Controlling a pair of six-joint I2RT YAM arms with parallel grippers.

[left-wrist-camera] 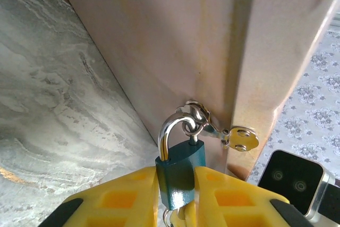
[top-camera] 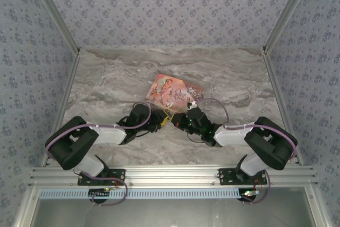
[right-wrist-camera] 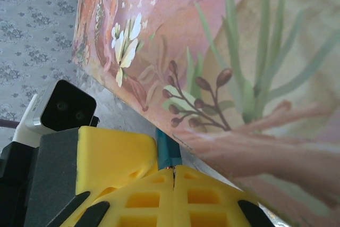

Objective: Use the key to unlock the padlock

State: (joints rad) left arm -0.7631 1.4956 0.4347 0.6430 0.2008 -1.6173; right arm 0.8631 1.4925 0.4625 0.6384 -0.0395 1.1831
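padlock (left-wrist-camera: 180,166): blue, hangs off the pink tin (left-wrist-camera: 175,35) at its clasp, shackle (left-wrist-camera: 169,131) thru the loop
left gripper (left-wrist-camera: 178,182): part open around the padlock body, yellow pads (left-wrist-camera: 127,195) on both sides
axis: we see its long axis running straight out from that gripper, shackle at far end, keyhole end toward palm, hidden
right gripper (right-wrist-camera: 174,169): fingers pressed together, just under tin edge; key pinched? we can't tell
nearer arm: left, imo
tin: looks shut, contents unseen
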